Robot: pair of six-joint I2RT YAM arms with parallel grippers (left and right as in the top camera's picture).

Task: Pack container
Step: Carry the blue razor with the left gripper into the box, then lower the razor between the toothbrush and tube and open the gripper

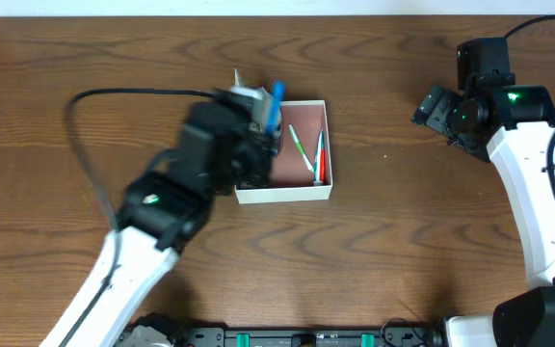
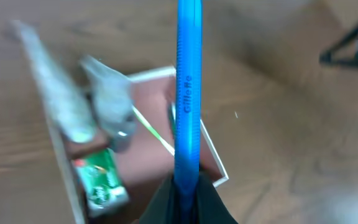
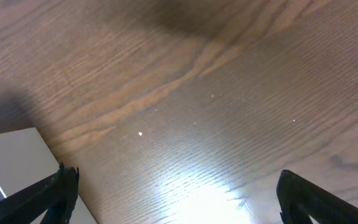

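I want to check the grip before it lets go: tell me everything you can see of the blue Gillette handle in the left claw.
The blue Gillette handle is a slim, straight stick of glossy, plastic-looking blue, with the brand name lettered in darker blue along its length. The left claw is shut on its lower end, so it points straight out from the fingers. Its far end runs out of the wrist view, so no head shows. From overhead it is above the container, near one edge. Only the claw visibly touches it.
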